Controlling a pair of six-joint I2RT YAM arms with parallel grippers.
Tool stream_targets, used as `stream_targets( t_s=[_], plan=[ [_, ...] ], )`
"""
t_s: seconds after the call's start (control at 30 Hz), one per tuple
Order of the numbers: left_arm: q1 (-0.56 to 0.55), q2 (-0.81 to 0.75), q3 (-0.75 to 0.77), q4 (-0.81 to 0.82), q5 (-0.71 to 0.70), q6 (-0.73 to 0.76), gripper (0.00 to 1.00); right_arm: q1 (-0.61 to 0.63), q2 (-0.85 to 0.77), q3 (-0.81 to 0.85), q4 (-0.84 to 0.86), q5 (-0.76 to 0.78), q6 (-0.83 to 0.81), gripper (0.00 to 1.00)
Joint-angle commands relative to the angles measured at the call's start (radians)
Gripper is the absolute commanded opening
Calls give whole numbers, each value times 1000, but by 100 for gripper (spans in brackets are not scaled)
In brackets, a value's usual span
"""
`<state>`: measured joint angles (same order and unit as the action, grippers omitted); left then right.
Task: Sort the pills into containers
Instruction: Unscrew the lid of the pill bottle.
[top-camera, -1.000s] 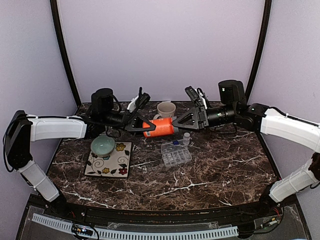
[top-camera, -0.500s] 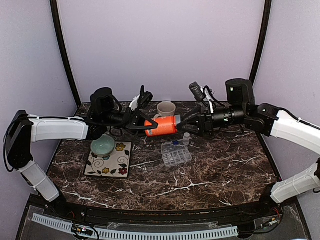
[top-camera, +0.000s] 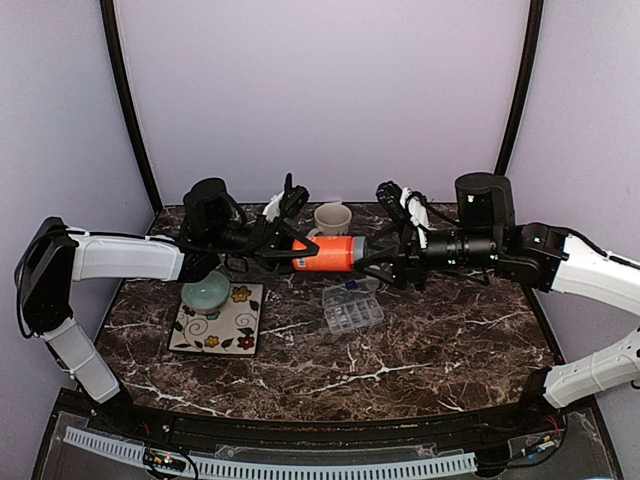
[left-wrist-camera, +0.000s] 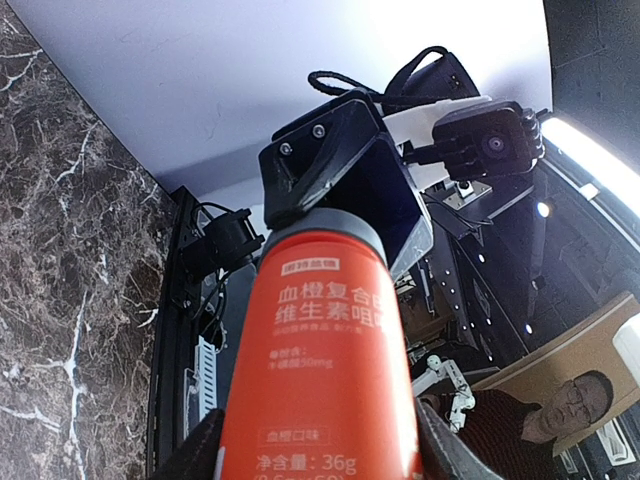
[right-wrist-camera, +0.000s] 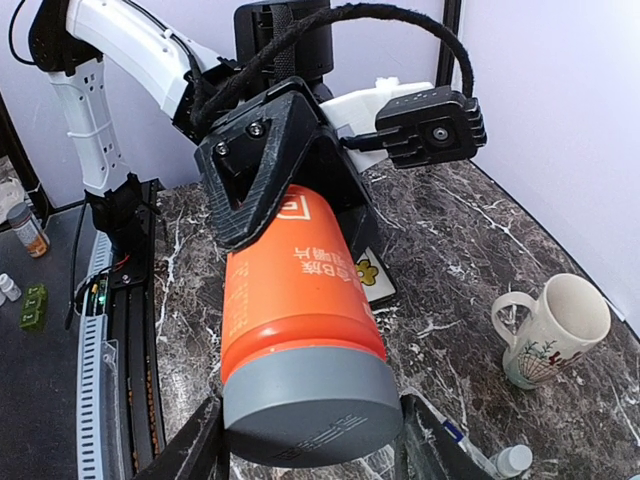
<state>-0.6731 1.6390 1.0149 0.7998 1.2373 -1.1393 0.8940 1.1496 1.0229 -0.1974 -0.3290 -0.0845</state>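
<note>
Dark marble table (top-camera: 420, 345) lay below as my left gripper (top-camera: 288, 251) clamped the orange cylindrical plastic bottle (top-camera: 326, 254) at its base and my right gripper (top-camera: 376, 259) gripped its grey cap (right-wrist-camera: 312, 405). Twisting called for a level bottle, held over the clear plastic organiser box (top-camera: 352, 308) below; pills, I judged, sat inside the bottle.

Bottle (top-camera: 328, 254) lies level above the counter (top-camera: 430, 340), with the left end effector (top-camera: 283, 247) on its left end and the right end effector (top-camera: 378, 262) on its right. Mug (top-camera: 332, 218) behind it, organiser box (top-camera: 352, 308) in front. Bowl (top-camera: 205, 291) sits on a mat (top-camera: 225, 325) at left.
</note>
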Motion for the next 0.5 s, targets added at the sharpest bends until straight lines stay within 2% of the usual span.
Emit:
stream_targets(
  t_s=[0.0, 0.07, 0.1, 0.2, 0.33, 0.47],
  plan=[
    [18, -50, 5, 141, 95, -16, 0, -27, -17, -16, -90, 214, -30, 28],
    [18, -49, 5, 146, 95, -16, 0, -27, -16, -7, -91, 208, -18, 49],
    [18, -48, 4, 147, 95, -15, 0, -25, -18, -4, -92, 205, -14, 56],
    [18, -48, 2, 148, 95, -12, 0, -26, -26, 9, -95, 197, 4, 69],
    [18, -51, -2, 140, 96, 0, 0, -26, -37, 18, -107, 192, 28, 80],
    [18, -50, -2, 120, 96, 20, 0, -28, -54, 23, -116, 183, 64, 83]
  ],
)
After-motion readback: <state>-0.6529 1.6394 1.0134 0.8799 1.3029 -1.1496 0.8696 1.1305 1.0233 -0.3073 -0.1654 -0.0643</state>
